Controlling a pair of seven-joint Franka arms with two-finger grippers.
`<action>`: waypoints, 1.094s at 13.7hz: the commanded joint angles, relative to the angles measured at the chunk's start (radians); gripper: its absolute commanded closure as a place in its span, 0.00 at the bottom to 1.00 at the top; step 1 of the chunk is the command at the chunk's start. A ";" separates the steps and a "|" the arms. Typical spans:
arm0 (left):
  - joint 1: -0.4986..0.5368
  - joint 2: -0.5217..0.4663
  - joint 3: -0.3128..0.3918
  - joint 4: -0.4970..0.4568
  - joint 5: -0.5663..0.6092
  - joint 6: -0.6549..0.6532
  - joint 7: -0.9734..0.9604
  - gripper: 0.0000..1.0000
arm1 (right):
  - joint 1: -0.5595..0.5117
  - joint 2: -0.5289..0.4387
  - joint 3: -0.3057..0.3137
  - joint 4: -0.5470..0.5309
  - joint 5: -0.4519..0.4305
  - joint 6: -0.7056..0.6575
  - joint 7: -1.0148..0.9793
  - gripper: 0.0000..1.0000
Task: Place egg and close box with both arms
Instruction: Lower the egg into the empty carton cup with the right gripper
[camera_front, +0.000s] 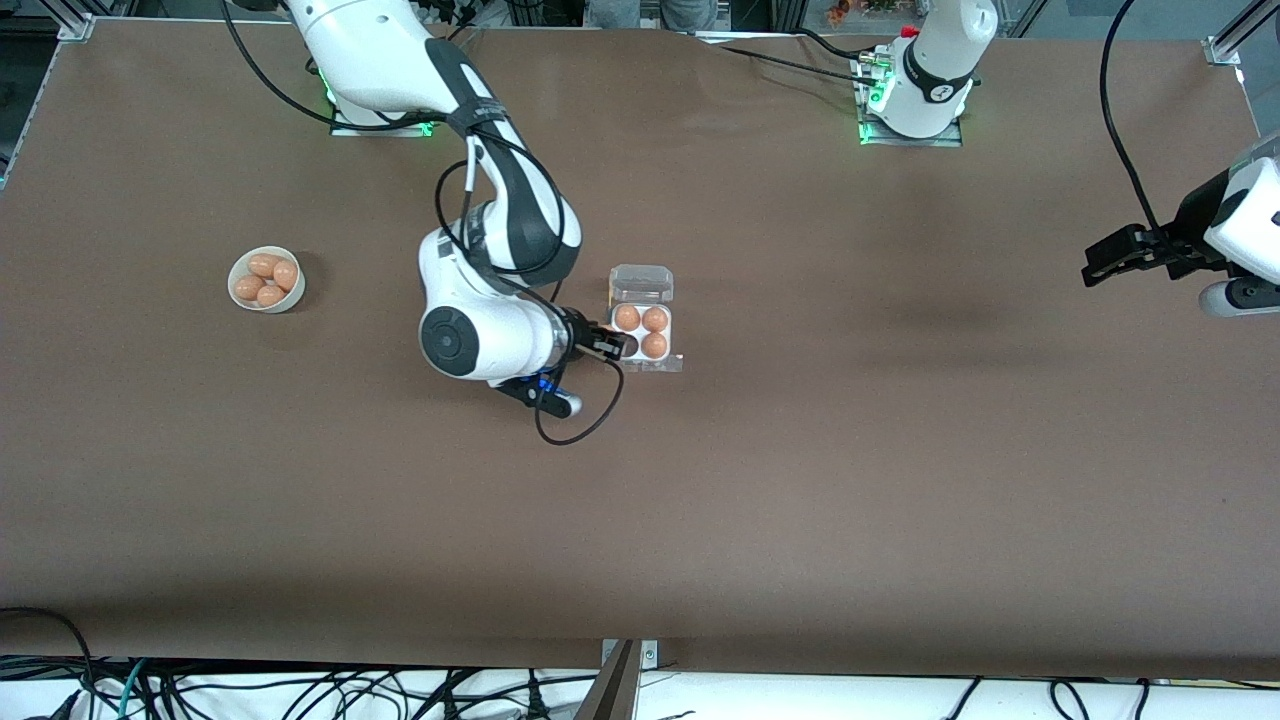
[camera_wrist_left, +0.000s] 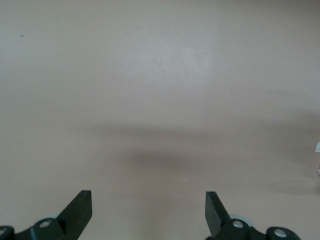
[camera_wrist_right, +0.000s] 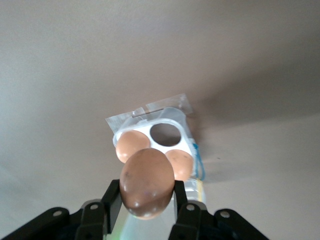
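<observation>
My right gripper (camera_front: 620, 345) is over the edge of the box (camera_front: 672, 333) on the right arm's side. In the right wrist view the gripper (camera_wrist_right: 146, 191) is shut on an orange-brown egg (camera_wrist_right: 147, 175), held above the white tray (camera_wrist_right: 146, 127). That view shows two eggs and one empty cell (camera_wrist_right: 166, 134) in the tray. The clear lid (camera_front: 641, 283) lies open, farther from the front camera than the tray. In the front view the fingers hide the held egg. My left gripper (camera_front: 1095, 265) waits open and empty above the table at the left arm's end, and its own view (camera_wrist_left: 148, 205) shows only bare table.
A round white bowl (camera_front: 236, 292) with several eggs stands toward the right arm's end of the table. The brown table (camera_front: 800, 480) stretches wide around the box. Cables hang along the table's front edge.
</observation>
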 joint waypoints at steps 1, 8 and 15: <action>0.003 0.004 -0.001 0.021 -0.016 -0.017 0.002 0.00 | -0.002 0.044 0.030 0.029 0.021 0.068 0.032 0.68; 0.003 0.004 -0.002 0.021 -0.016 -0.017 0.001 0.00 | -0.002 0.078 0.042 0.023 0.040 0.065 0.067 0.68; 0.003 0.004 -0.004 0.028 -0.016 -0.017 -0.001 0.00 | -0.003 0.079 0.041 0.003 0.093 0.007 0.078 0.68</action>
